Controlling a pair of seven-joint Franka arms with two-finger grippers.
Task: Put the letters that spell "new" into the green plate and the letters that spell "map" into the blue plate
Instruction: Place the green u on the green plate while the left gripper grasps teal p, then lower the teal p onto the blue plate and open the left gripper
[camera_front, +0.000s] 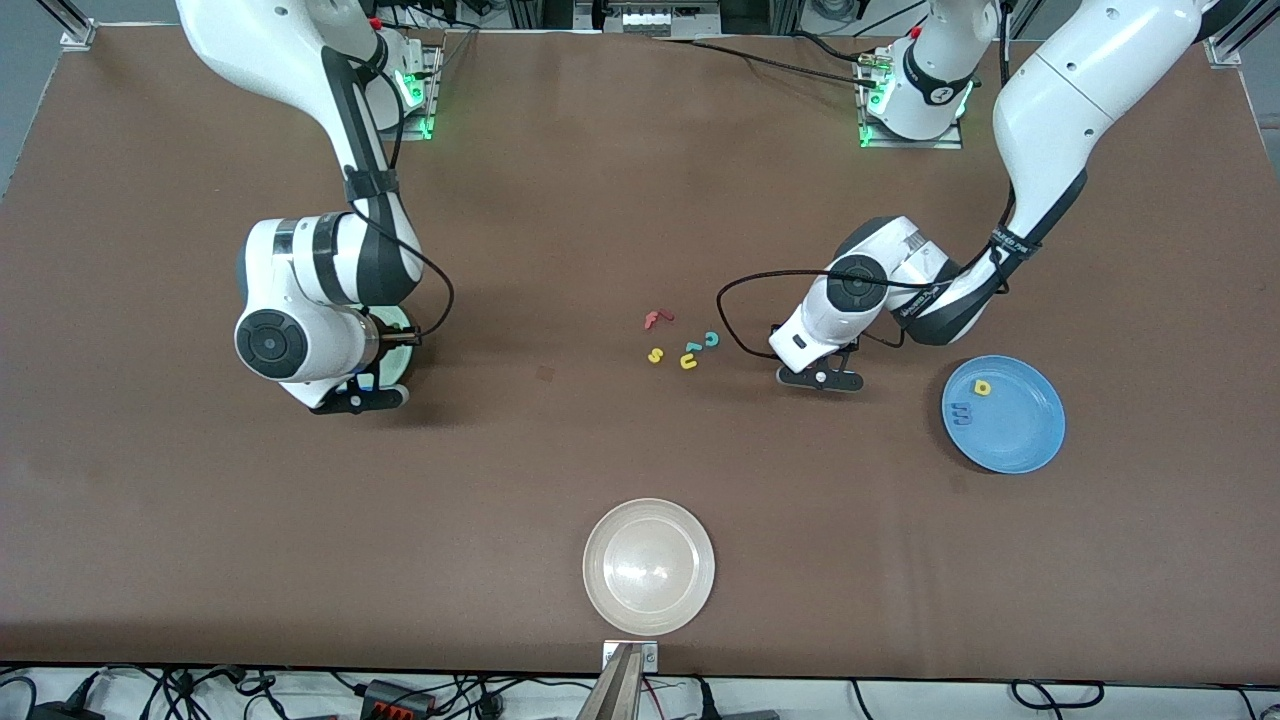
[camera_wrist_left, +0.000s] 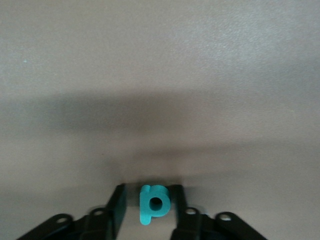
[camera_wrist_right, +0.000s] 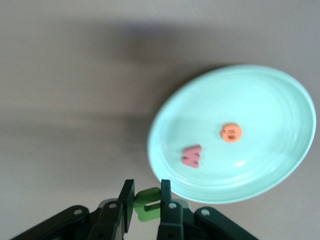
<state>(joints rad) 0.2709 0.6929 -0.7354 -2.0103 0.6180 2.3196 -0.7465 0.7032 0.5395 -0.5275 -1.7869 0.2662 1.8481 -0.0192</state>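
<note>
Now your left gripper (camera_wrist_left: 150, 202) is closing on the teal p (camera_wrist_left: 152, 203); it looks light, so lift gently. Your right gripper (camera_wrist_right: 147, 202) holds the green n (camera_wrist_right: 147, 204) beside the green plate (camera_wrist_right: 280, 100).

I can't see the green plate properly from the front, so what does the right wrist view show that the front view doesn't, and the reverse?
Only the right wrist view: the orange "e" and pinkish-red "w" lying in the green plate, and the right tool shut on the green "n".

Only the front view: the blue plate with the blue "m" and yellow "a", and the beige-white plate.

Both: the brown table and a bit of the green plate.
</note>
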